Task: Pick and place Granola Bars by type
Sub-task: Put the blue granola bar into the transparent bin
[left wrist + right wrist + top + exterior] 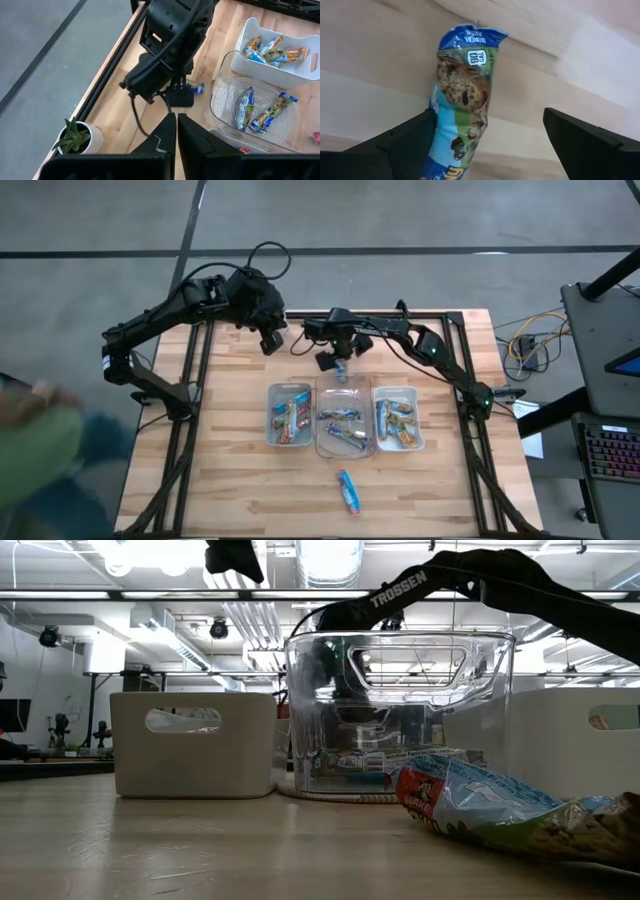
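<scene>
A granola bar in a blue wrapper lies on the wood at the far side of the table, beyond the clear middle tray. My right gripper is open above it, pointing down, with the bar close to one finger. The high view shows the same gripper and bar. My left gripper is shut, holds nothing and hovers at the far left. Another blue bar lies flat on the near table. All three trays hold bars. My right gripper stands over the blue bar from above, fingers spread wide. The bar's long side lies right beside one finger, the other finger well clear. The bar rests flat on the table. Whether that finger touches it, I cannot tell.
The left white tray, clear tray and right white tray sit in a row mid-table. A small potted plant stands near the far left edge. A person's blurred green sleeve shows left of the table. Bare wood lies near the loose bar.
</scene>
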Available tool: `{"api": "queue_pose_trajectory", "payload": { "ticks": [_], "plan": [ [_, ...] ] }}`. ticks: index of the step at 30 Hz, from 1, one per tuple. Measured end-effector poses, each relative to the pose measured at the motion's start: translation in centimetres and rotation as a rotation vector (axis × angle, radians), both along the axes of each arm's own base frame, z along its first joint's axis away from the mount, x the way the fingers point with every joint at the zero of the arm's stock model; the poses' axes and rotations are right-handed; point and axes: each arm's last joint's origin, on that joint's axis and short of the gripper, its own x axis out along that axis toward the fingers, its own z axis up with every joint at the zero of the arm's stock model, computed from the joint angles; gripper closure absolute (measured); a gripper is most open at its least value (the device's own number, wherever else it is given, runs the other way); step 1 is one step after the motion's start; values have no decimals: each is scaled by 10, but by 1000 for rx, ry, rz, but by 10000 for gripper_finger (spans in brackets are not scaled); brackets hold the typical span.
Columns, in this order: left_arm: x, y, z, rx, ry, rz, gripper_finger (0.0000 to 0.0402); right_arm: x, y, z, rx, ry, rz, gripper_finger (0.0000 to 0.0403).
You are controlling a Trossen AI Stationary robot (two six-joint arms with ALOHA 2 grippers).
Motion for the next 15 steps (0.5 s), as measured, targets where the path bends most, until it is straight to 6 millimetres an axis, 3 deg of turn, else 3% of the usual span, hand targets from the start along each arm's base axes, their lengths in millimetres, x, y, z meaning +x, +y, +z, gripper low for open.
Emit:
{"api": "queue_pose_trajectory", "payload": {
  "ticks": [5, 15],
  "plan": [
    [0, 0, 0, -5, -2, 5, 401, -9, 2, 2, -17, 117, 53, 46],
    [0, 0, 0, -15, -6, 17, 401, -2, 6, 0, 1, 48, 77, 46]
  ]
}}
